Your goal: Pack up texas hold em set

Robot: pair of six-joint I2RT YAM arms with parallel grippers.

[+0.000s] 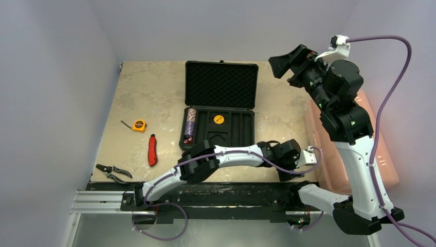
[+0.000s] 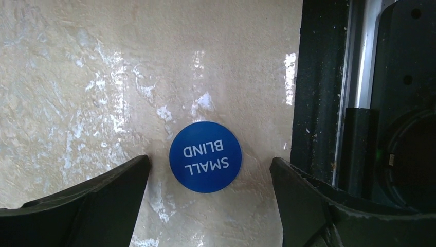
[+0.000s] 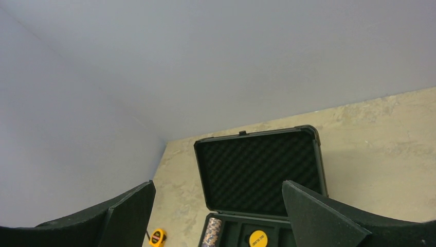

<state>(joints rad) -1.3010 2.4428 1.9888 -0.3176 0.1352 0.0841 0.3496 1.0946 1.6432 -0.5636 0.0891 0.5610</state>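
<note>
While left jaws gape above blue disc point(image 2: 205, 157), briefcase point(image 1: 221, 85) open, yellow disc point(image 1: 219, 119) inside

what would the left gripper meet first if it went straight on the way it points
Probably the blue disc, flat on the table between the fingers of the open left gripper; depth unclear.

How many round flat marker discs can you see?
2. A yellow round disc sits in the moulded tray of the open black hard case. A blue round disc marked SMALL BLIND lies on the beige tabletop, in the left wrist view. Others may be hidden.
</note>
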